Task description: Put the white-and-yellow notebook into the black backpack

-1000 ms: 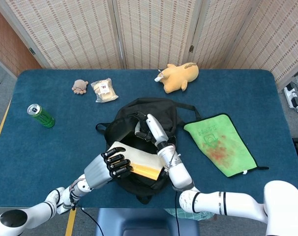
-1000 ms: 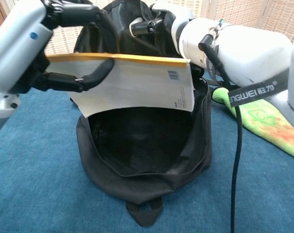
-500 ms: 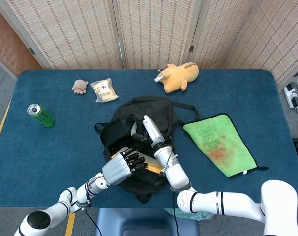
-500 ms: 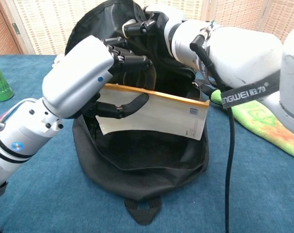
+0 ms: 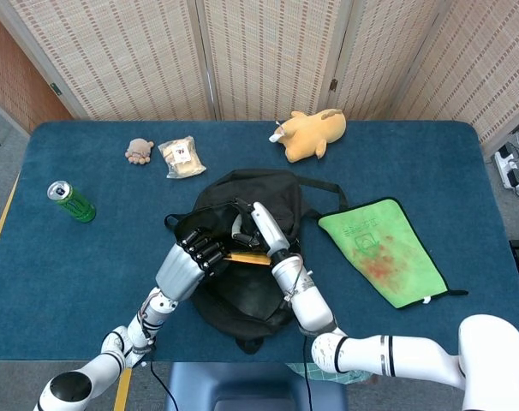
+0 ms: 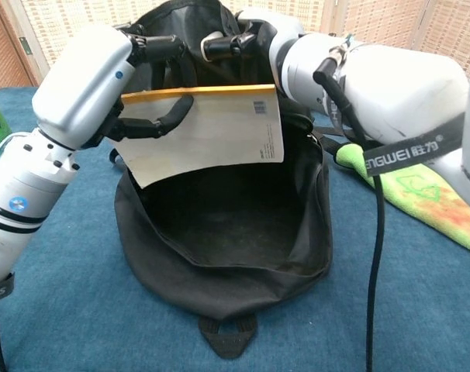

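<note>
Notebook (image 6: 212,128) top edge behind fingers (image 6: 153,124)

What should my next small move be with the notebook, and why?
Probably lower the left hand so the notebook slides down into the backpack. The notebook sits edge-up across the open mouth, mostly above the rim, and the right hand is holding the upper back edge open.

L hand (image 6: 103,77) fingers (image 6: 153,124) curled round notebook (image 6: 204,128), R hand (image 6: 250,39) gripping backpack (image 6: 219,256) rim, arms converging
</note>
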`<state>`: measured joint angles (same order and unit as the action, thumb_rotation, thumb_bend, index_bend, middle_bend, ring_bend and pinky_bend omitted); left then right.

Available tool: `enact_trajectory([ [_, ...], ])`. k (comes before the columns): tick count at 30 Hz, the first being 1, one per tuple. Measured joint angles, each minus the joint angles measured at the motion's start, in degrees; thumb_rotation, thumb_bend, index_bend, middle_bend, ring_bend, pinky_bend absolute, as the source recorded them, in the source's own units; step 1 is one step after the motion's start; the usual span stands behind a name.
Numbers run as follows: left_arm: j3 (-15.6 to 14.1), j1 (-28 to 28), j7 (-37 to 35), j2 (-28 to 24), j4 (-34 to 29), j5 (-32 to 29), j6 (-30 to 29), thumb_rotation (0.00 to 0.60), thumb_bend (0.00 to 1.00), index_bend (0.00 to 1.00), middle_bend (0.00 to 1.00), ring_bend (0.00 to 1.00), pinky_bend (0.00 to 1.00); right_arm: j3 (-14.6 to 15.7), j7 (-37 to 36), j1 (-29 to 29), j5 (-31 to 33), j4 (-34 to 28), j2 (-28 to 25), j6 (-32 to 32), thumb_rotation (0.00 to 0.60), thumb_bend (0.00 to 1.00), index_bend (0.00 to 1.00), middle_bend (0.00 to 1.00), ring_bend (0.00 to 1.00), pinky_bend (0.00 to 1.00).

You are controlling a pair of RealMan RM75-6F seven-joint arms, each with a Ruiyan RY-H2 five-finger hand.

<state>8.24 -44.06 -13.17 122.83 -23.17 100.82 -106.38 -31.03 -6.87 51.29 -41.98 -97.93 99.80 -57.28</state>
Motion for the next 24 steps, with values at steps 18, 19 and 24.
enact_trajectory([
  [18,-8.44,0.20,8.80,4.93,-2.00,1.49,10.90,0.600,0.57,0.73,0.75,0.67,0.48,-0.68,-0.70,-0.22,1.32,-1.92,-0.13,-0.54,0.600,1.00,0.63,0.28,0.21,0.19],
  [19,-8.97,0.16,9.59,4.77,-3.05,1.70,12.02,0.600,0.57,0.73,0.75,0.67,0.48,-0.73,-0.72,-0.26,1.36,-2.13,-0.21,-0.60,0.600,1.00,0.63,0.28,0.21,0.19],
  [24,-10.49,-0.36,13.01,3.37,-8.76,2.02,17.59,0.600,0.57,0.72,0.74,0.67,0.49,-0.99,-0.88,-0.53,1.98,-3.14,-0.68,-0.84,0.600,1.00,0.63,0.27,0.21,0.19],
])
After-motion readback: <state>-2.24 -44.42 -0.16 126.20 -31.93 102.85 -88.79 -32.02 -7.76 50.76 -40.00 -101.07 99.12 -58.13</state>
